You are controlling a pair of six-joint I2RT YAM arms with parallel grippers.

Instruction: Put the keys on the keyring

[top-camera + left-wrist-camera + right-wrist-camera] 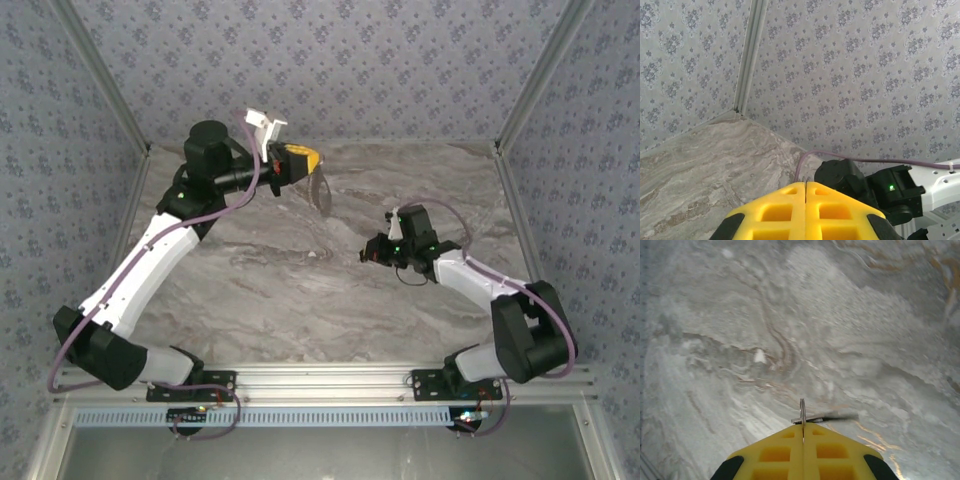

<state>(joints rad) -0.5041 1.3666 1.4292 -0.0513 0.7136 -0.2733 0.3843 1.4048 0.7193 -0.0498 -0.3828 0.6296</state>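
**Condition.** The left gripper [297,160] is found high up near the back wall. Its yellow pads [780,212] are pressed together, and no gap is seen between them in the left wrist view. The keyring [320,192] is made out from above as a thin grey loop hanging just below those pads, over the table [270,290]. It is judged to be pinched there, though the contact itself cannot be confirmed. The right gripper [803,426] is clamped on the key [826,417]. The key is seen lying crosswise at the very tips of the pads, dark with a pale end, and a thin metal edge stands upright in the seam. The two grippers are well apart.

**Hazards.**
1. The key is held only at the extreme tips. If it is pressed against the loop, it may be twisted in the grip or pushed out and dropped onto the table.
2. The loop hangs free below the pads. If the left arm is moved briskly, swinging is to be expected and the meeting point may be missed.
3. Where the loop opens cannot be told, so the key may be offered to a closed part.
4. If either grip is eased for re-seating, the part is likely to be lost.
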